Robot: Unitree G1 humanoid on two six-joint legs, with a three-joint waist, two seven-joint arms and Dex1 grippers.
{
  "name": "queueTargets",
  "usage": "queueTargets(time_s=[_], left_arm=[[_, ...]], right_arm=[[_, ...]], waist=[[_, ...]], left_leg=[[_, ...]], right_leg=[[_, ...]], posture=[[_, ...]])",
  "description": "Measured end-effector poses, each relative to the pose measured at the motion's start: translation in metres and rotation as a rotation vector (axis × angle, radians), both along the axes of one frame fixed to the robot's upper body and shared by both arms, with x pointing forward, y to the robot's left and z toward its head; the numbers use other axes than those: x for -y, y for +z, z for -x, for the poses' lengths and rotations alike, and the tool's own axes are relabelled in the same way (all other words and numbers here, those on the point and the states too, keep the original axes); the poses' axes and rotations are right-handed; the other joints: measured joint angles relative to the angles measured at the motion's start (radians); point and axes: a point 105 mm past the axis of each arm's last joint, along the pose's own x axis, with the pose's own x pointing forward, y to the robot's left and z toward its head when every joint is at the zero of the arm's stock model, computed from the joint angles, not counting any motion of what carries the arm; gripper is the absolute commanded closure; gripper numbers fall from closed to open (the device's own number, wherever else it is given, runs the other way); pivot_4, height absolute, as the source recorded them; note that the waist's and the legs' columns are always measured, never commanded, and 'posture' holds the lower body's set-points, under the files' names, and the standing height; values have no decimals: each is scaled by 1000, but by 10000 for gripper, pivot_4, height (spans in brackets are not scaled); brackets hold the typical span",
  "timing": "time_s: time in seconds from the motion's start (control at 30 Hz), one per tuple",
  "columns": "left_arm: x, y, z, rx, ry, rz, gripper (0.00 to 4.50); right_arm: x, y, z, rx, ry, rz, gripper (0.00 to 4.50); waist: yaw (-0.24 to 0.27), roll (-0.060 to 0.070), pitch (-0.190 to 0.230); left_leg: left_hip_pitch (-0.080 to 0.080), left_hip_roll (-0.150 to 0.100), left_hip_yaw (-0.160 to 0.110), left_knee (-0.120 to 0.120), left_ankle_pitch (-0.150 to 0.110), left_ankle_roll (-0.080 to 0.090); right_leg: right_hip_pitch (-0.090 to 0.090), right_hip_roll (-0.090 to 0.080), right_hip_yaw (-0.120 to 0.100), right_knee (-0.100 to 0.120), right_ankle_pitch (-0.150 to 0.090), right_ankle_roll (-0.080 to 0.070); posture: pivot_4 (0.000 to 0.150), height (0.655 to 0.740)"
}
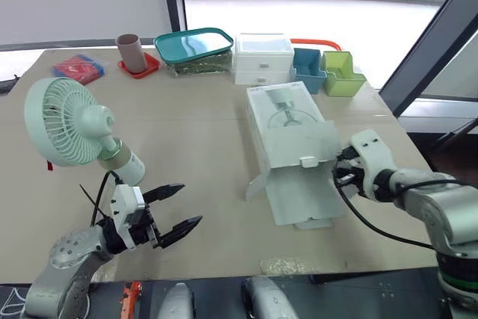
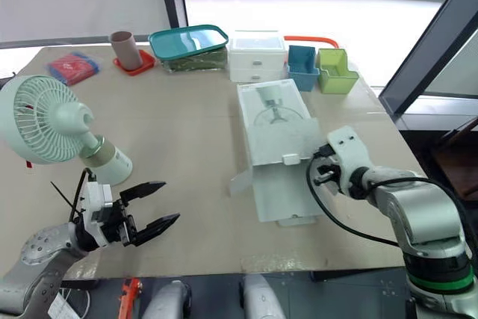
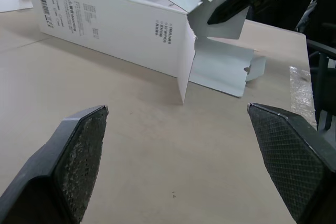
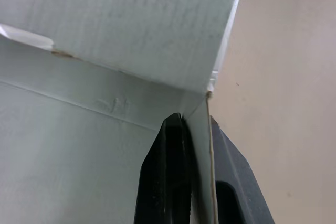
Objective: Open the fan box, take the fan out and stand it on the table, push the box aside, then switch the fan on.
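The mint-green fan (image 1: 67, 125) stands upright on the table's left side, head tilted on its white base. The white fan box (image 1: 287, 121) lies flat mid-table with its near end open and its flaps (image 1: 302, 196) spread toward me. My right gripper (image 1: 340, 169) is at the box's right near corner, shut on a side flap (image 4: 131, 35); the thin card runs between its fingers (image 4: 173, 171). My left gripper (image 1: 191, 203) hovers open near the front edge, below the fan and left of the box, holding nothing. In the left wrist view the open box (image 3: 115, 24) lies ahead of its fingers (image 3: 79, 150).
Along the far edge stand a pink cup (image 1: 131, 51) on a red coaster, a teal-lidded container (image 1: 194, 46), a white drawer unit (image 1: 263, 57), a blue bin (image 1: 306, 69) and a green bin (image 1: 342, 72). A red packet (image 1: 78, 69) lies far left.
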Motion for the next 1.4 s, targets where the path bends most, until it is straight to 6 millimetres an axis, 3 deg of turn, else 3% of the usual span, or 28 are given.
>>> queueTargets(time_s=[0.1, 0.23, 0.27, 0.3, 0.37, 0.57, 0.63, 0.73, 0.87, 0.93, 1.03, 1.07, 1.17, 1.4], left_arm=[[2, 1, -5, 7, -13, 1, 0], [4, 7, -9, 28, -24, 1, 0], [5, 7, -10, 28, -26, 1, 0], [5, 7, -10, 29, -27, 1, 0], [5, 7, -11, 28, -26, 1, 0], [8, 6, -12, 24, -42, 1, 0], [9, 6, -13, 25, -45, 0, 0], [9, 5, -15, 20, -50, -1, 0], [11, 8, -18, 26, -60, -3, 0], [11, 8, -18, 26, -60, -3, 0], [11, 9, -17, 28, -55, -8, 0], [10, 9, -17, 25, -49, -8, 0], [7, 5, -14, 9, -32, -10, 0], [-4, 2, -7, -4, 37, -12, 0]], right_arm=[[27, 2, 2, 14, -83, 24, 36363], [36, 6, 0, 35, -117, 12, 20175], [40, 7, -1, 40, -135, 10, 12783], [42, 8, -2, 46, -144, 10, 10777], [43, 10, -2, 53, -148, 11, 1281], [50, 22, 9, 89, -92, 23, 488], [39, 29, 18, 116, 13, 31, 488], [8, 33, 41, 137, 285, -13, 488], [9, 54, 53, 210, 408, -21, 488], [10, 60, 53, 234, 420, -24, 488], [-5, 105, 49, 439, 533, -78, 488], [-8, 110, 49, 458, 550, -86, 488], [-18, 119, 43, 516, 584, -148, 488], [-84, 123, 12, 560, 714, -332, 488]], waist=[[0, 0, 0], [-3, 0, 0], [-3, 0, 0], [-3, 0, 0], [-3, 0, 0], [-1, 0, 0], [1, 0, 0], [3, 0, 0], [3, 0, 0], [2, 0, 0], [-5, 0, 0], [-5, -1, 0], [-5, -1, 0], [-6, 0, 0]], left_leg=[[1, -1, 2, 0, 0, 0], [2, 0, 4, 0, 0, 0], [2, 0, 4, 0, 0, 0], [2, 0, 4, 0, 0, 0], [2, 0, 4, 0, 0, 0], [1, -1, 4, 0, 0, 1], [1, -1, 4, 0, -1, 1], [2, -1, 4, 1, -2, 3], [3, -3, 5, 3, -2, 3], [4, -3, 5, 3, -2, 3], [6, -2, 5, 3, -1, 3], [6, -2, 5, 3, -1, 3], [6, -2, 5, 3, -1, 3], [5, -1, 5, 3, -1, 3]], right_leg=[[0, 0, 4, 0, 1, 1], [0, 1, 5, 0, 1, 1], [0, 1, 6, 0, 1, 1], [0, 1, 6, 0, 1, 2], [0, 1, 6, 0, 1, 2], [0, 0, 6, 0, 0, 3], [0, 0, 6, 0, 0, 3], [1, 0, 7, -1, 0, 4], [3, 0, 9, -1, 2, 5], [4, 0, 9, -1, 2, 5], [6, 1, 9, -1, 2, 4], [6, 1, 9, -1, 2, 4], [6, 1, 10, -2, 2, 5], [4, 2, 9, -2, 3, 4]], posture=[[1500, 7400], [1500, 7400], [1500, 7400], [1500, 7400], [1500, 7400], [1500, 7400], [1500, 7400], [1500, 7400], [1500, 7400], [1500, 7400], [1500, 7400], [1500, 7400], [1500, 7400], [1500, 7400]])
